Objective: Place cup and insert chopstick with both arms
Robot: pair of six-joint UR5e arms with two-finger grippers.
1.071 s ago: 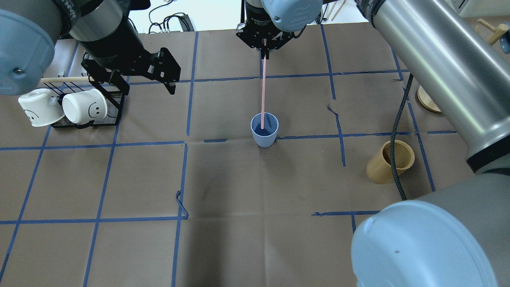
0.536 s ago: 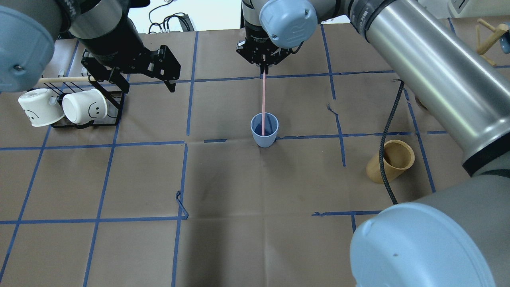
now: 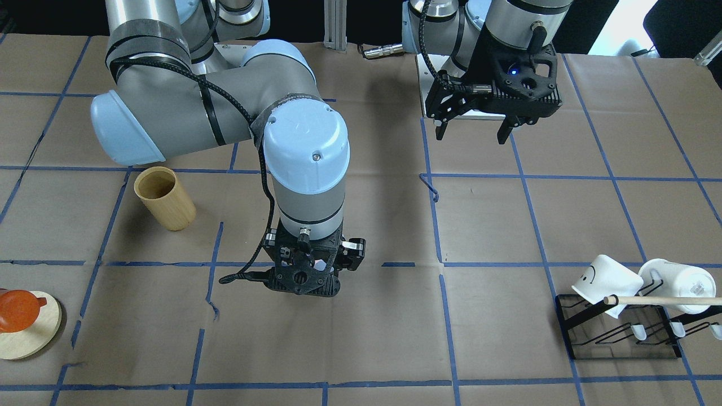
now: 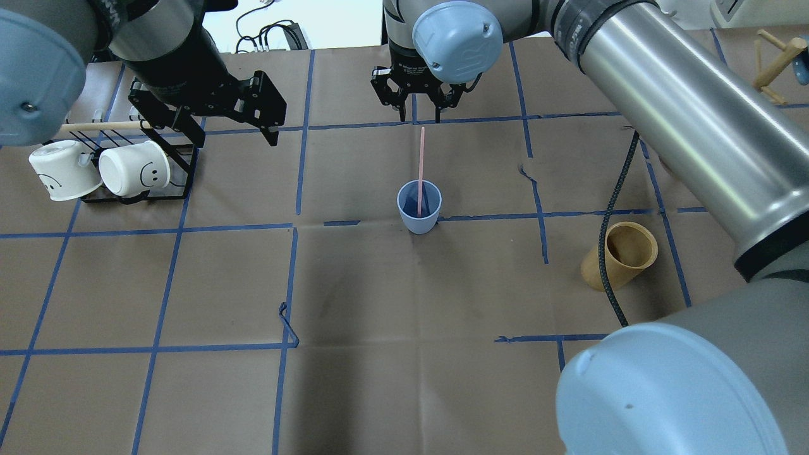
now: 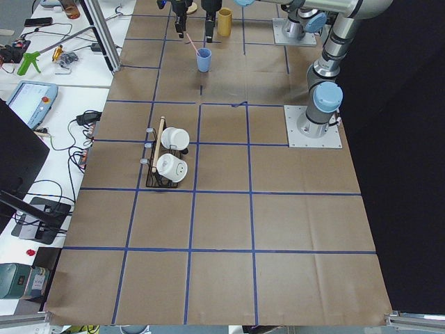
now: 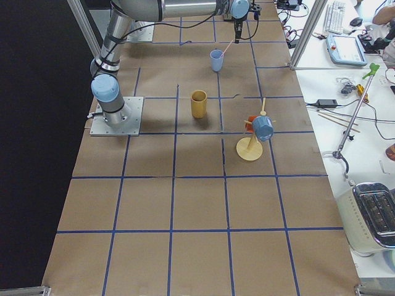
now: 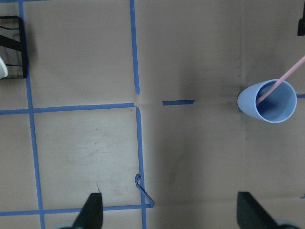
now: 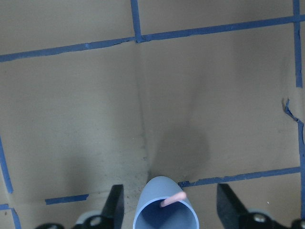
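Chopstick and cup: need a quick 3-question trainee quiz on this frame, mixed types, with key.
1. True or false: the right gripper is shut on the chopstick.
2. Relative to the cup, the chopstick's lower end is: A inside it; B beside it; C beneath it.
3. Fill in: the left gripper is ___ (open or shut).

Key: 1 false, its jaws stand open, clear of the chopstick's top. 2 A, it leans on the rim. 3 open, holding nothing.
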